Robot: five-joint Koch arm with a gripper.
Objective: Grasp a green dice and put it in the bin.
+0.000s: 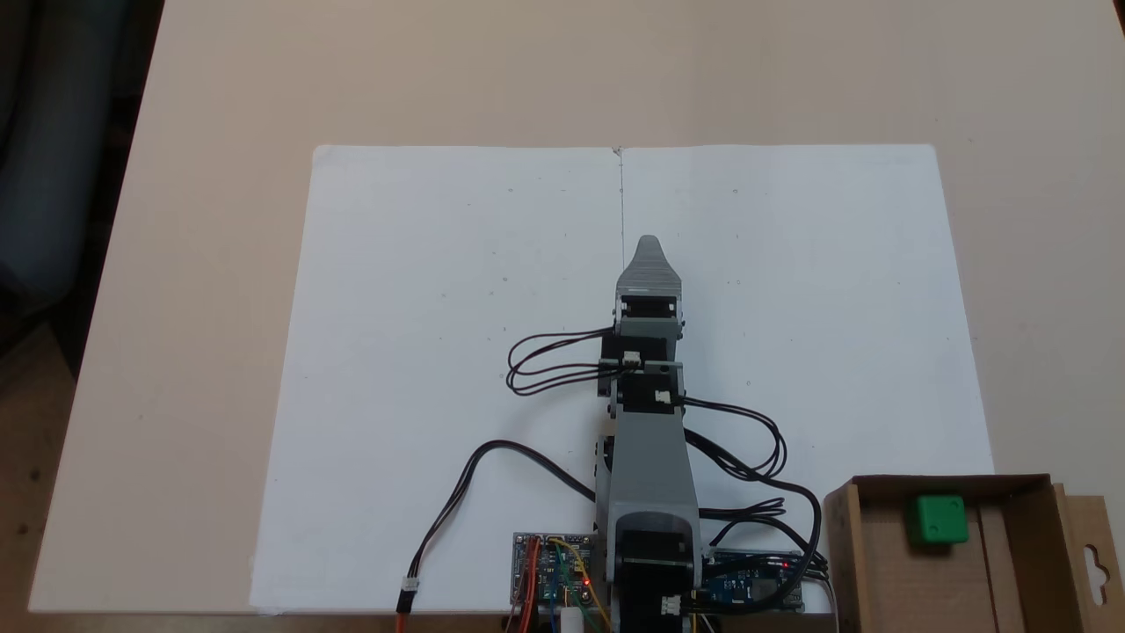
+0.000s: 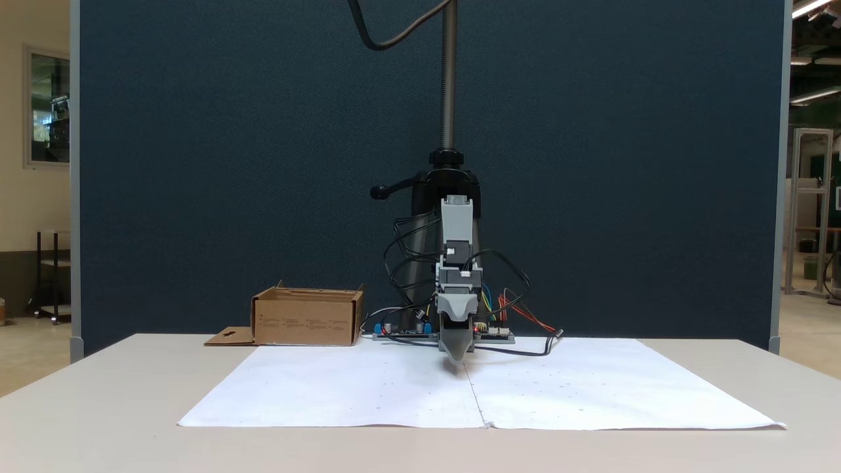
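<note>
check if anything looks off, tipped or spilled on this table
Nothing stands out. The green dice sits inside the bin, which stands upright at the table's edge beside the arm's base. The pincer points along the seam of the flat white paper, carrying nothing visible. The cables look loose but untangled.

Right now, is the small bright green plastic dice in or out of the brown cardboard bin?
In. The small bright green plastic dice sits on the floor inside the brown cardboard bin, near its far wall in a fixed view.
</note>
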